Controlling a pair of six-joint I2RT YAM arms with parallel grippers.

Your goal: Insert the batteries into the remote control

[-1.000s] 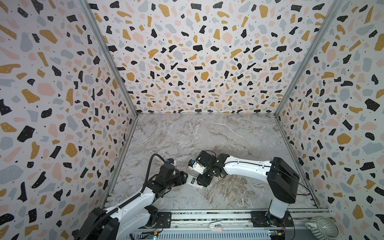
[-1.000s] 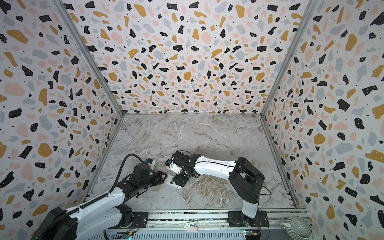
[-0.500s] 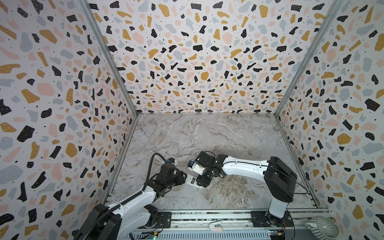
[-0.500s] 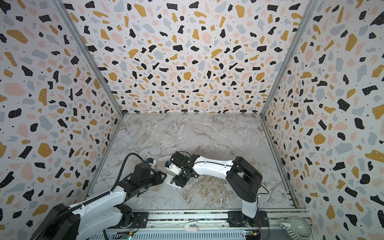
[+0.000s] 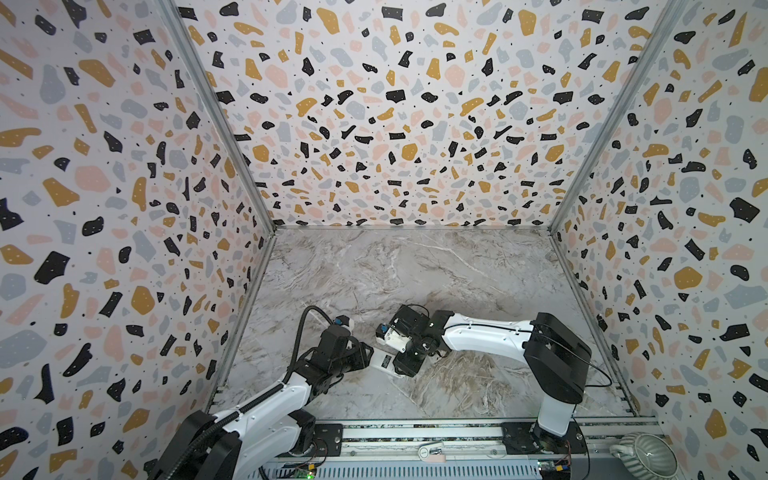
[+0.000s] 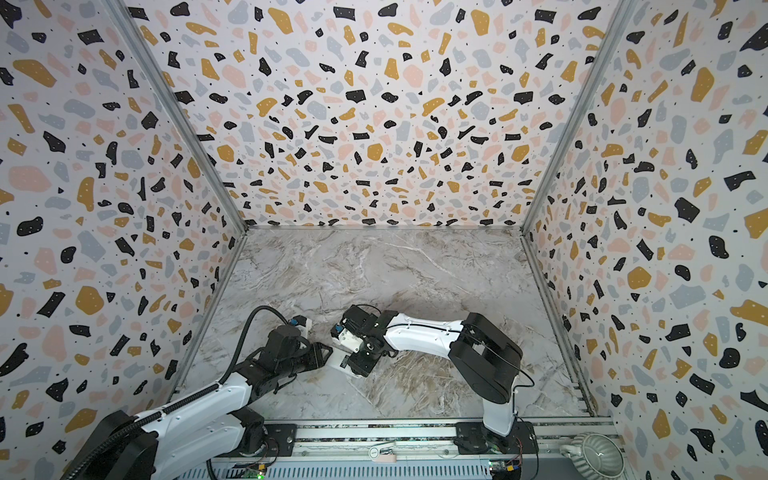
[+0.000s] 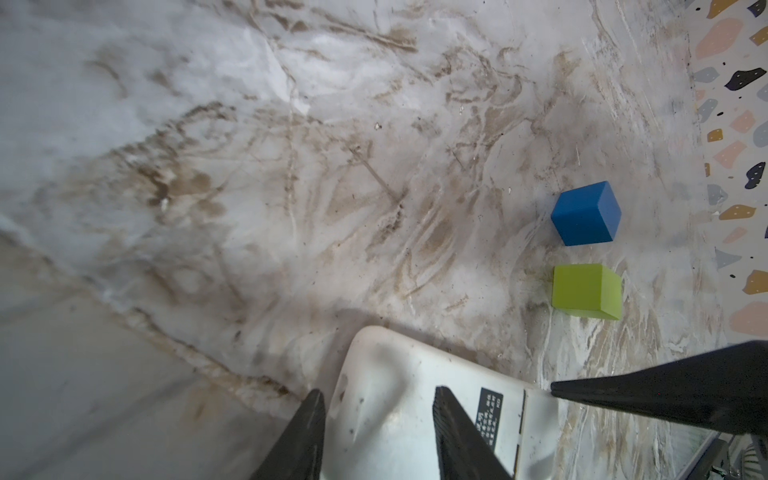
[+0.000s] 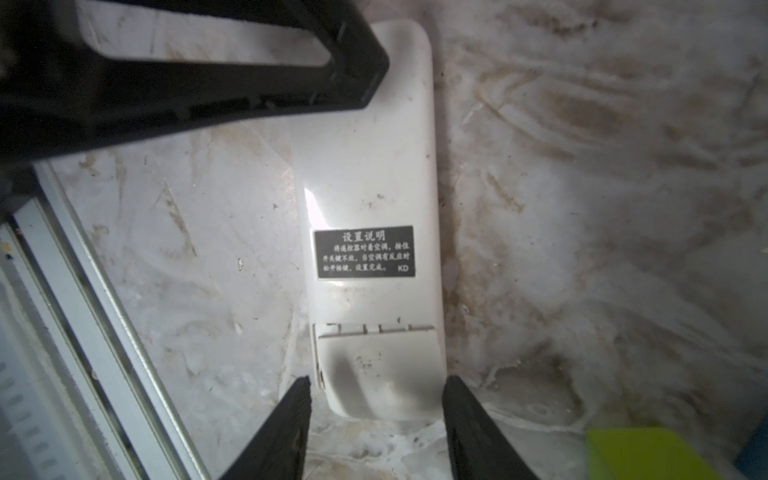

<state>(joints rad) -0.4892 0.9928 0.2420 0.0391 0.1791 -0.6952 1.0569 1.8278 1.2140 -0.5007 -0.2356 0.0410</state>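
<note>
A: Left wrist view first: how does the left gripper (image 7: 378, 392) stand?

B: Spread. One finger (image 7: 305, 440) sits just past the short end of the remote (image 7: 390, 432); the other lies over its white back. Whether that one presses down, I cannot tell.

A: And where is the remote (image 5: 380, 359) itself?

B: Flat on the table (image 5: 415, 270), back up, close to the front edge and left of its middle; both top views show it slanting between the two grippers. A black label (image 8: 364, 252) sits mid-back, and the battery cover (image 8: 378, 374) is at the end by the right gripper (image 8: 377, 380).

A: Does that gripper hold it?

B: Its fingers (image 8: 282, 432) flank the cover end, each right at a long edge. Clamped or only touching, I cannot tell.

A: What else?

B: A blue cube (image 7: 586, 214) and a green cube (image 7: 586, 291) stand on the table, near each other but apart, and apart from the remote. The green one shows in the right wrist view too, close to that gripper. Past the table's front right corner, in both top views, stands a grey ribbed pot (image 5: 644, 455).
</note>
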